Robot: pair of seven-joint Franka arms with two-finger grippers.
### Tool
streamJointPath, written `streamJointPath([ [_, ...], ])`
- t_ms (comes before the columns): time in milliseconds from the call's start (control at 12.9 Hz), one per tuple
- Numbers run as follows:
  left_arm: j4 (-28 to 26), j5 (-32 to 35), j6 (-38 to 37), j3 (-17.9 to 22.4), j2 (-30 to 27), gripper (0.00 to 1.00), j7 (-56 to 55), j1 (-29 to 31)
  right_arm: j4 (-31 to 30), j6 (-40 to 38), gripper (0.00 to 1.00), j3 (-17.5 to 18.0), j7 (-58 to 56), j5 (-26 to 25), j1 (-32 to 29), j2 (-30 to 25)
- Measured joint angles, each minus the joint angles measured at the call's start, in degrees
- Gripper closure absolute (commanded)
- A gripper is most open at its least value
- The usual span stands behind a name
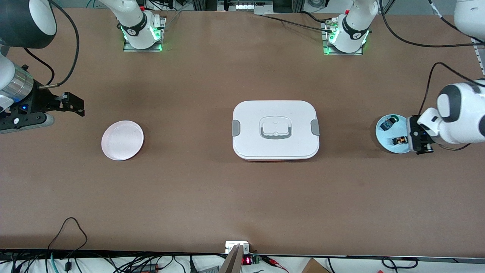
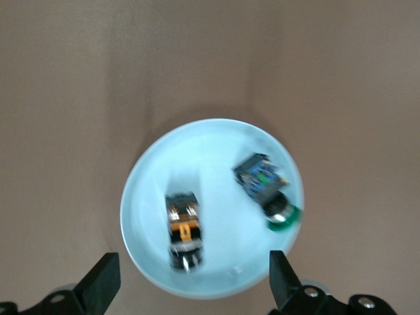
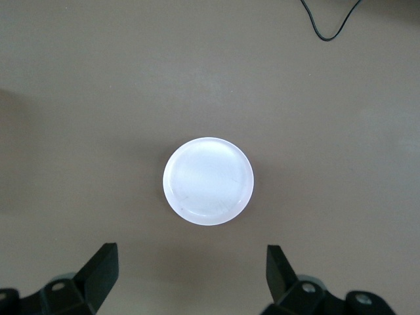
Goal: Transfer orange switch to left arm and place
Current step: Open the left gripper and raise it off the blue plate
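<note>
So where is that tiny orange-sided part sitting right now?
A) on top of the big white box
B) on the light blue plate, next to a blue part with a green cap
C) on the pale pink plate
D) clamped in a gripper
B: the orange switch lies on the light blue plate beside the blue-and-green component, with the open left gripper above the plate, holding nothing.
</note>
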Motion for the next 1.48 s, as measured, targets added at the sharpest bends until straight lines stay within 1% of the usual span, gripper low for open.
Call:
streamJointPath([
  [78,3.6,0.0,-5.4,0.0,-0.3,0.0,-2.4,0.0,0.0,0.0,0.0,0.0,0.0,0.0,0.0,0.0],
  [233,10.0,0.0,-13.8,-0.3,-0.5,0.0,-9.1,0.0,0.0,0.0,0.0,0.1,0.0,0.0,0.1,0.0],
  [389,14.6,-0.1,-19.4,-2.1,-0.5,0.0,-17.0,0.0,0.0,0.1,0.0,0.1,0.0,0.0,0.1,0.0],
  [622,19.8,-0.1,-26.0,-5.7,-0.5,0.0,-29.4,-0.1,0.1,0.2,0.0,0.2,0.0,0.0,0.2,-0.1],
  [778,21.5,-0.1,-28.2,-7.6,-0.5,0.0,-34.4,-0.1,0.3,0.3,0.0,1.0,0.0,0.0,0.3,-0.2],
  [933,22.2,-0.1,-28.6,-8.4,-0.5,0.0,-36.0,-0.1,0.4,0.3,0.0,1.3,0.0,0.0,0.4,-0.2],
  [1089,22.9,-0.1,-28.6,-9.6,-0.5,0.0,-40.0,-0.1,0.4,0.3,0.0,1.3,0.0,0.0,0.4,-0.2],
  [1322,25.6,-0.1,-29.1,-13.5,-0.7,0.0,-52.0,-0.1,0.4,0.3,0.0,1.3,0.0,0.0,0.4,-0.2],
  [1478,27.3,-0.1,-31.8,-16.6,-1.0,0.0,-61.9,-0.1,0.4,0.3,0.0,1.3,0.0,0.0,0.4,-0.2],
])
